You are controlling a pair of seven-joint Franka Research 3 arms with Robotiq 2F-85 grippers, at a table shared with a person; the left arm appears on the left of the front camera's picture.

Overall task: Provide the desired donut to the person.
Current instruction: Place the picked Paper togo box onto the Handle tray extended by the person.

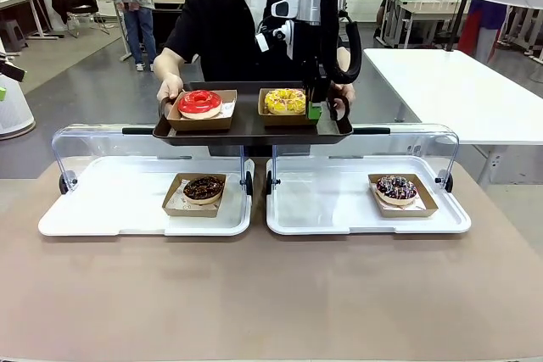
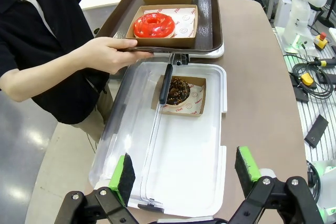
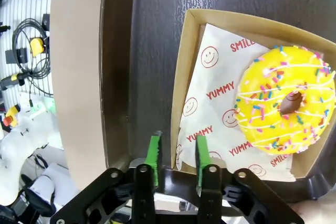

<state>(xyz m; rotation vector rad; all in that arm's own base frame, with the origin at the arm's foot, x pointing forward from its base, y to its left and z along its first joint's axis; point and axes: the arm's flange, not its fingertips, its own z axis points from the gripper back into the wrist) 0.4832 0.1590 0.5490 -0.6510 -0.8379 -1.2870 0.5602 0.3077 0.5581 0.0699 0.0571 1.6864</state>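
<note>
1. A dark brown serving tray (image 1: 251,127) is held by the person (image 1: 222,19) above the far edge of the counter (image 1: 271,294), one hand (image 2: 107,54) being closed on each end.
2. The right pincer (image 3: 176,153) is seen lowered at the rim of a cardboard box (image 3: 190,56) on that tray; its green pads (image 3: 153,153) stand narrowly apart, one on either side of the box wall. The wall is merely straddled, not pinched.
3. Just beyond the right pincer, inside that box, the yellow sprinkled donut (image 3: 286,100) is seen lying on printed paper.
4. Farther along the tray from the right pincer, a red glazed donut (image 1: 199,102) sits in its own box.
5. The left pincer (image 2: 184,174) is held wide apart, with nothing between its pads, above a white display tray (image 2: 184,182).
6. Ahead of the left pincer, a chocolate donut (image 2: 178,91) lies boxed in that tray.
7. A second chocolate donut with sprinkles (image 1: 396,188) is seen boxed in the other white tray (image 1: 322,209), below the right pincer.
</note>
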